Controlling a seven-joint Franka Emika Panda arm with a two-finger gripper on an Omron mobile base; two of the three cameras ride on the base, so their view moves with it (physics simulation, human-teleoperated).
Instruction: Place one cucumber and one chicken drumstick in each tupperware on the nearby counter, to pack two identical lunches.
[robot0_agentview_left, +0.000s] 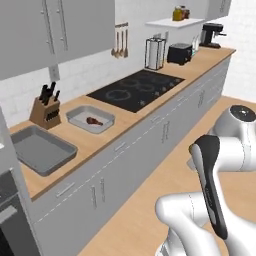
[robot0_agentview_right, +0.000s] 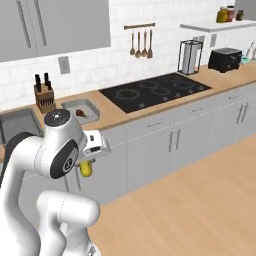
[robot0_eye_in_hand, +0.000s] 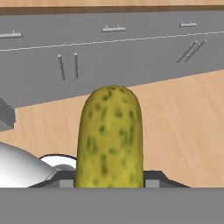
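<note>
The gripper (robot0_eye_in_hand: 109, 183) is clamped on a bumpy, mottled yellow-green cucumber (robot0_eye_in_hand: 109, 135), held low before the grey cabinet fronts. On the wooden counter (robot0_agentview_left: 100, 142), going rightward: an empty grey tupperware (robot0_agentview_left: 42, 148), then a second tupperware (robot0_agentview_left: 91, 119) holding what looks like a brown drumstick (robot0_agentview_left: 93, 120). The right base view catches the cucumber's tip beneath the wrist.

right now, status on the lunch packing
Tool shut on cucumber, held off the counter. One tupperware holds a drumstick; other tupperware bare. Nothing in the way.
</note>
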